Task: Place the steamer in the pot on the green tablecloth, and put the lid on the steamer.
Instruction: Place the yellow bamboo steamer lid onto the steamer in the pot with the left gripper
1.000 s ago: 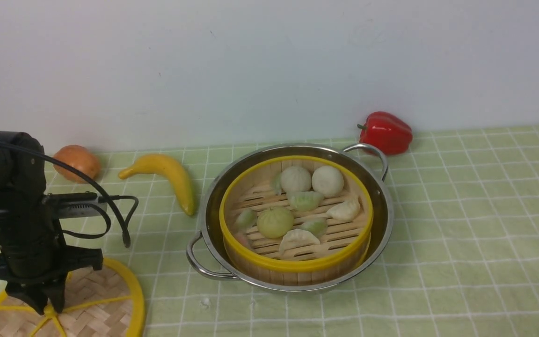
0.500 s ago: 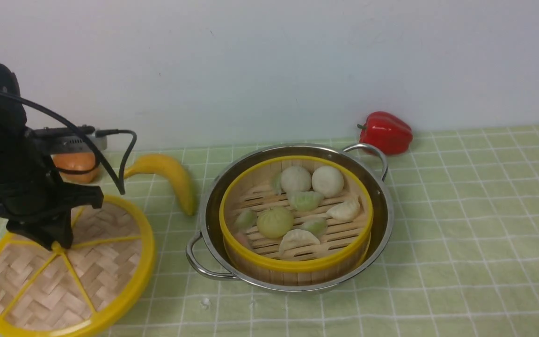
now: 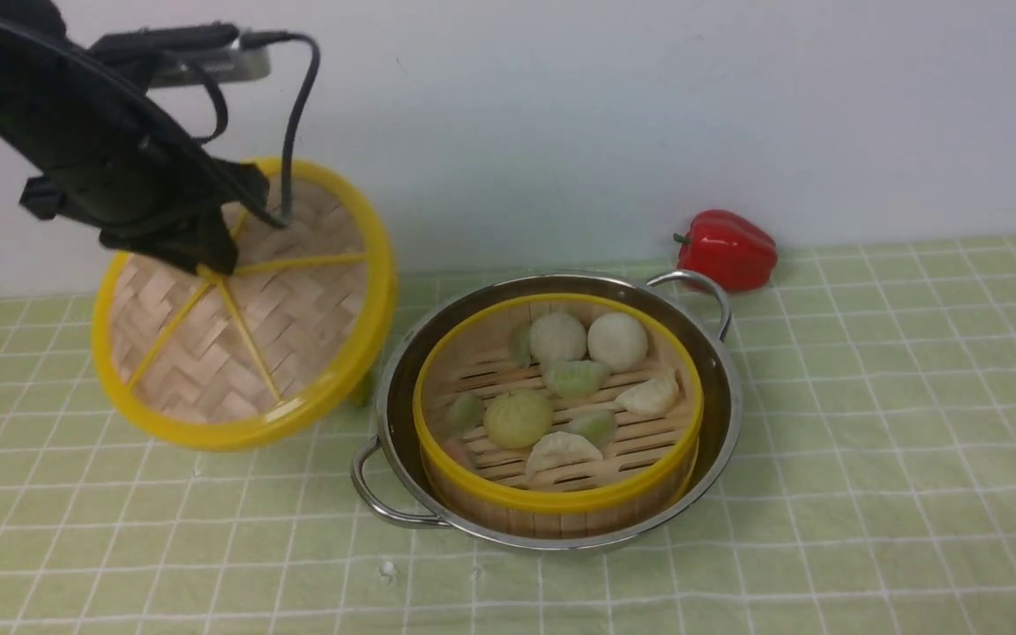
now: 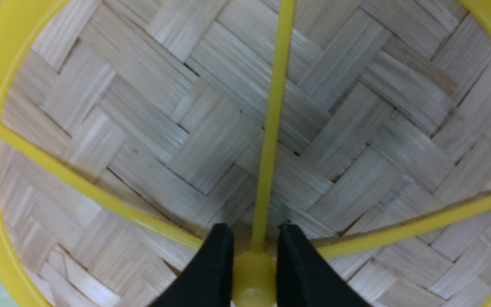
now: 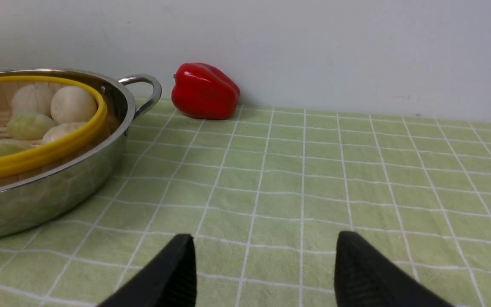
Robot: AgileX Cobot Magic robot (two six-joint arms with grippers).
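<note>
Black and clamped tight, the left hand (image 4: 252, 238) grips the yellow centre hub (image 4: 254, 277) of the lid (image 3: 243, 344). The lid hangs tilted in the air above the green tablecloth (image 3: 870, 397), just left of the pot (image 3: 724, 397). The steamer (image 3: 561, 504) sits inside the pot, uncovered, with buns (image 3: 618, 341) and dumplings (image 3: 649, 397) showing. The right hand (image 5: 264, 243) stands released over bare cloth, apart from the pot. A red bell pepper (image 3: 727, 249) lies against the wall (image 3: 561, 132).
</note>
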